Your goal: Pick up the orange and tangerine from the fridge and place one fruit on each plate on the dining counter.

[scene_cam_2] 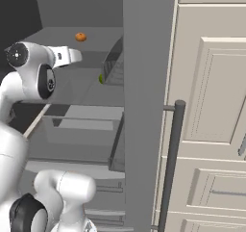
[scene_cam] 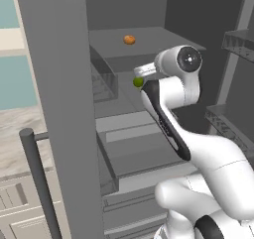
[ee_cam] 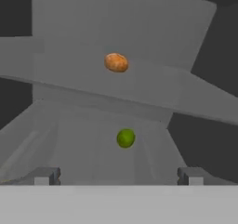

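grey steel surrounds the arm on both sides: the fridge [scene_cam: 59, 109] stands open, its door edges framing the view, and the white arm reaches in toward the grey shelves. a small orange fruit [scene_cam: 129, 39] rests on the upper shelf [scene_cam: 163, 39], far back and a little left of the arm's wrist; it shows on that same shelf in the right base view [scene_cam_2: 80, 36] and sits high in the hand view [ee_cam: 116, 62]. a smaller green round fruit [ee_cam: 125, 138] lies on the shelf below, nearer the hand, and peeks out just beside the wrist in the left base view [scene_cam: 138, 82] and at the edge of the door bin in the right base view [scene_cam_2: 101, 78].

the gripper [ee_cam: 118, 175] is spread wide with nothing between its fingers [ee_cam: 45, 175]; both tips show at the bottom of the hand view, well apart from each other, and the green fruit sits beyond the gap, not touched. the orange fruit lies farther off and higher, also untouched.

to the right of the fridge stand cream panelled cabinets [scene_cam_2: 211, 106], and a dark bar handle [scene_cam_2: 170, 163] runs down the near door.
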